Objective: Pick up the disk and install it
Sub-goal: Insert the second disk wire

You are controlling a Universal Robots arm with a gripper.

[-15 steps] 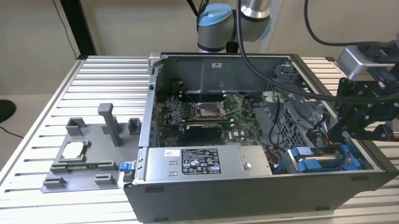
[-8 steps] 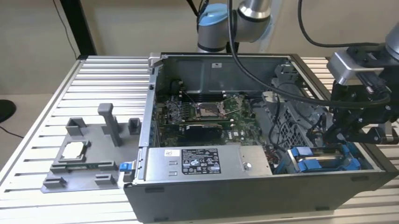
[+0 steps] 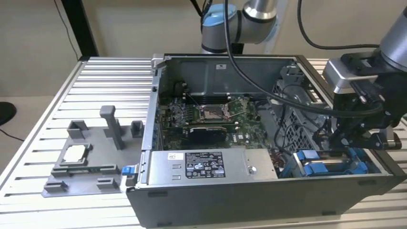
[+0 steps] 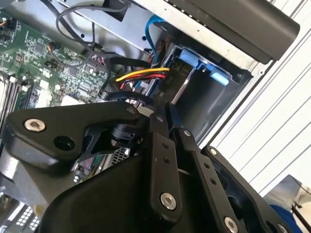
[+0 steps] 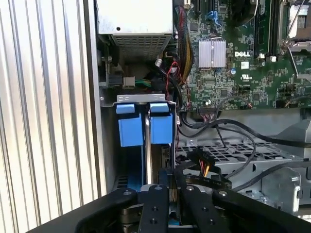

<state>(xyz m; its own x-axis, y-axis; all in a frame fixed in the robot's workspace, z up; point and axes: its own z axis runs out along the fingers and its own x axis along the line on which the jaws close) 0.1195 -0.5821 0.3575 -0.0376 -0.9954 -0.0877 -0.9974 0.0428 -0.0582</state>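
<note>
The disk (image 3: 320,165) stands on edge in the drive bay at the front corner of the open computer case (image 3: 254,200), at the exterior view's right. In the first wrist view the disk (image 5: 160,129) shows two blue frame tabs with a thin silver edge between them. My gripper (image 3: 344,142) hangs just over that bay, fingers pressed together. In both wrist views the black fingertips (image 5: 164,180) meet with nothing seen between them. The gripper (image 4: 166,115) points down toward the bay's blue tabs (image 4: 187,56). Whether the tips touch the disk is hidden.
A long grey metal box (image 3: 210,165) with stickers lies along the case front beside the bay. The green motherboard (image 3: 210,114) fills the case floor, and loose cables (image 5: 204,127) run close to the bay. A grey fixture (image 3: 89,164) holding a small silver chip (image 3: 76,152) sits on the slatted table (image 3: 108,81).
</note>
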